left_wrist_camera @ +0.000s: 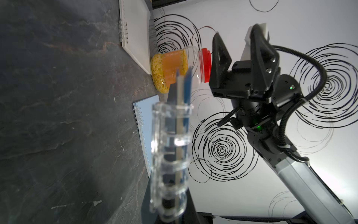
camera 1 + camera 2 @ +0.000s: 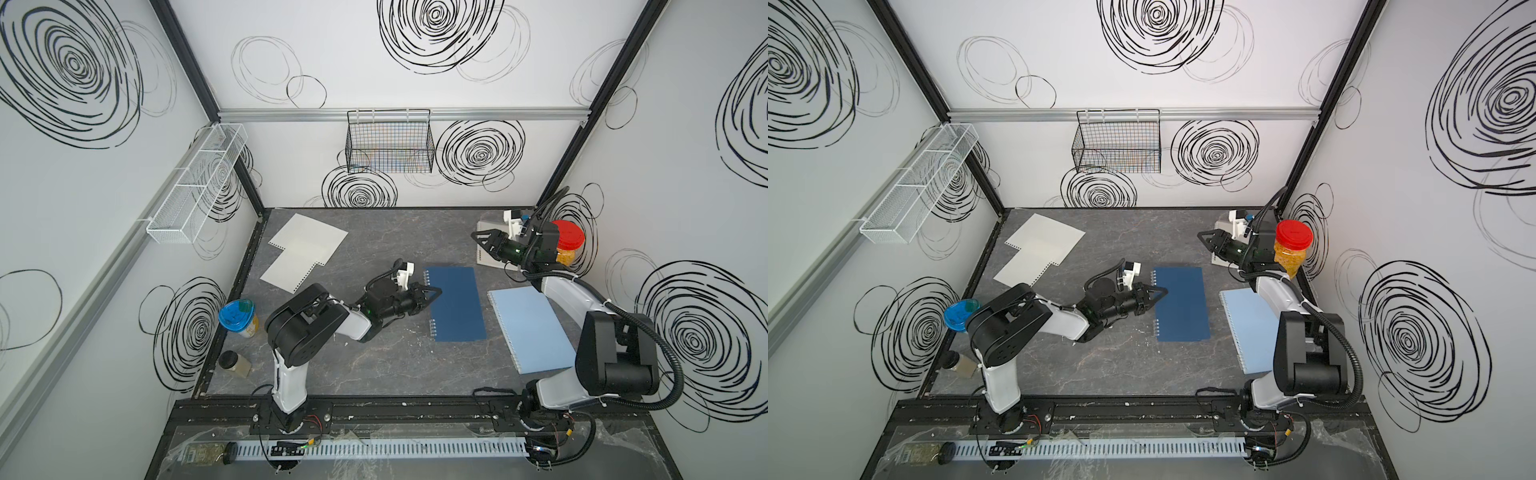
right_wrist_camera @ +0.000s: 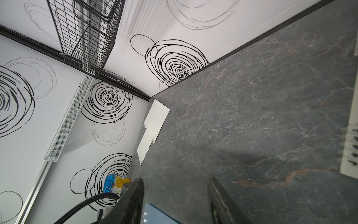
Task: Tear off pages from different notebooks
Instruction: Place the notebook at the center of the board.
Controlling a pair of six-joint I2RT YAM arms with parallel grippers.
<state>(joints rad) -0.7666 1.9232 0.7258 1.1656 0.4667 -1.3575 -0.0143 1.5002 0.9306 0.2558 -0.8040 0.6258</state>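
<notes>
Two notebooks are lying on the grey table (image 2: 374, 374). The dark navy notebook (image 2: 459, 307) is held up in the air over the middle, and the light blue notebook (image 2: 528, 328) is lying just to its right without touching it. The clear-cover notebook (image 2: 483, 259) is resting toward the far right corner, largely hidden under the right arm. The loose pages (image 2: 305, 245) are lying overlapped by the far left corner, close to the table's left edge. At least two sheets are showing, and a third cannot be ruled out. The left gripper (image 2: 434, 293) is clamping the navy notebook at its spiral-bound edge; in the left wrist view the clear coils (image 1: 170, 155) are running edge-on between the fingers. The right gripper (image 2: 478, 243) is hanging above the clear-cover notebook with jaws parted and nothing between them. Three jars are hugging the borders: a red-lidded jar (image 2: 568, 243) at the right wall, and a blue-lidded tub (image 2: 237, 318) and a small dark-lidded jar (image 2: 235, 362) along the left edge. Bare tabletop is lying between the pages and the navy notebook and along the front edge.
</notes>
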